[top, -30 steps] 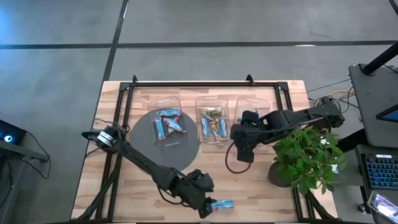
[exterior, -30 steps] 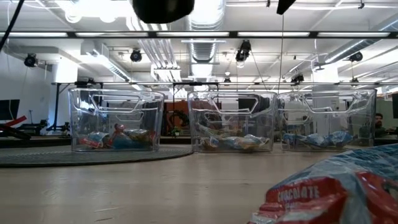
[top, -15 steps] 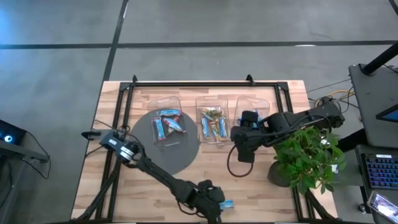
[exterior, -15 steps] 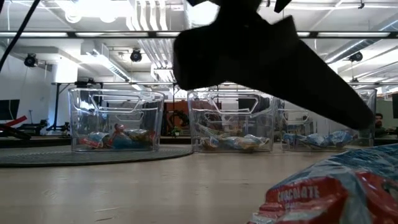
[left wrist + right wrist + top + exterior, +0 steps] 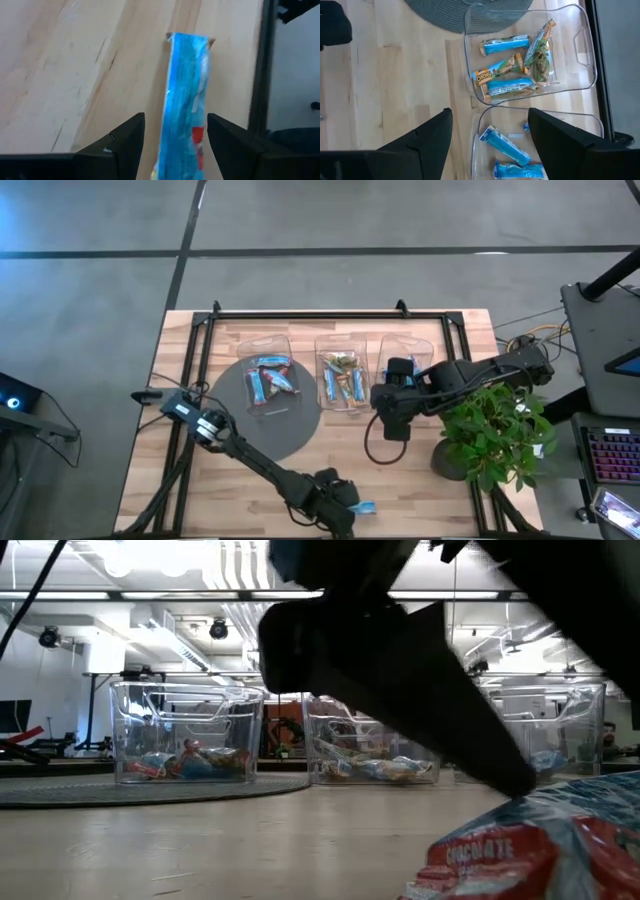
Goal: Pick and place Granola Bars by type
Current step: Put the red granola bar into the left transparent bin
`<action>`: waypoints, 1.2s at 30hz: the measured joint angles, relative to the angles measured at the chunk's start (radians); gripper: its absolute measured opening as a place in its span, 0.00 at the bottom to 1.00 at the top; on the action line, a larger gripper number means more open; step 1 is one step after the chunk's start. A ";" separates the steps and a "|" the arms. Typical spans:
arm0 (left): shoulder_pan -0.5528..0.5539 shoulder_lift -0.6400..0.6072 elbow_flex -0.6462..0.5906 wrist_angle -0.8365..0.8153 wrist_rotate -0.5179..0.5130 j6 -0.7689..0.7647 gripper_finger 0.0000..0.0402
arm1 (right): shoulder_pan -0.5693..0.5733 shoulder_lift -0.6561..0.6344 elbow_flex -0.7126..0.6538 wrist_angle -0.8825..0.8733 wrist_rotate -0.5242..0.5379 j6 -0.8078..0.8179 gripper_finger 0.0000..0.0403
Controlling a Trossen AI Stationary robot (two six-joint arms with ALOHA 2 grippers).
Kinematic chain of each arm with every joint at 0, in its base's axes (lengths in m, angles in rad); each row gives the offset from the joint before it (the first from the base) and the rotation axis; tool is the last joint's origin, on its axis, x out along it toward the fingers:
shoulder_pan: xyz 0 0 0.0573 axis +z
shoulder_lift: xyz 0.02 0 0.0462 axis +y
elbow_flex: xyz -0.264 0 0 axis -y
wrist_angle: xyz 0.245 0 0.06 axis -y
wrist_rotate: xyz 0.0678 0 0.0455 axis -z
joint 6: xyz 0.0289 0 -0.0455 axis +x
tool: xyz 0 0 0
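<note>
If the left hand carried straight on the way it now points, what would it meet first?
Most likely the blue granola bar, which lies on the table between the open left hand's fingers, straight ahead.

Both arms are dark, near-black, built of slim tubular links joined by bulkier rounded housings. The left arm's (image 5: 250, 463) base joint carries a pale silver-grey collar with a small light patch. A thin black cable loops loose below the right arm (image 5: 460, 375) near its wrist. Left end effector (image 5: 175, 137): two flat, matt black fingers with squared, angular tips. Right end effector (image 5: 490, 137): two like fingers, broad and wedge-shaped, matt black. No markings legible on either.
</note>
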 joint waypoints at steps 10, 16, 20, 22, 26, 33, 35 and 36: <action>-0.002 0.019 -0.022 0.030 0.065 -0.010 0.49 | 0.000 0.000 -0.004 0.002 0.000 -0.011 0.62; -0.004 0.035 -0.023 0.042 0.093 -0.035 0.49 | 0.000 0.000 -0.006 0.002 0.001 -0.021 0.62; -0.005 0.035 -0.029 0.044 0.057 -0.034 0.49 | 0.000 0.000 -0.006 0.003 0.002 -0.030 0.62; -0.008 0.037 -0.029 0.031 0.019 -0.011 0.49 | 0.000 0.000 -0.006 0.004 0.002 -0.030 0.62; -0.007 0.037 -0.029 -0.006 -0.019 0.058 0.42 | 0.000 0.000 -0.006 0.004 0.002 -0.034 0.62; -0.001 0.024 -0.034 -0.027 -0.010 0.142 0.16 | 0.000 0.000 -0.006 0.004 0.011 -0.045 0.62; 0.003 0.008 -0.036 -0.046 -0.008 0.133 0.12 | 0.000 0.000 -0.006 0.004 0.036 -0.046 0.62; 0.006 -0.005 -0.037 -0.062 -0.010 0.121 0.11 | 0.000 0.000 -0.006 0.003 0.050 -0.045 0.62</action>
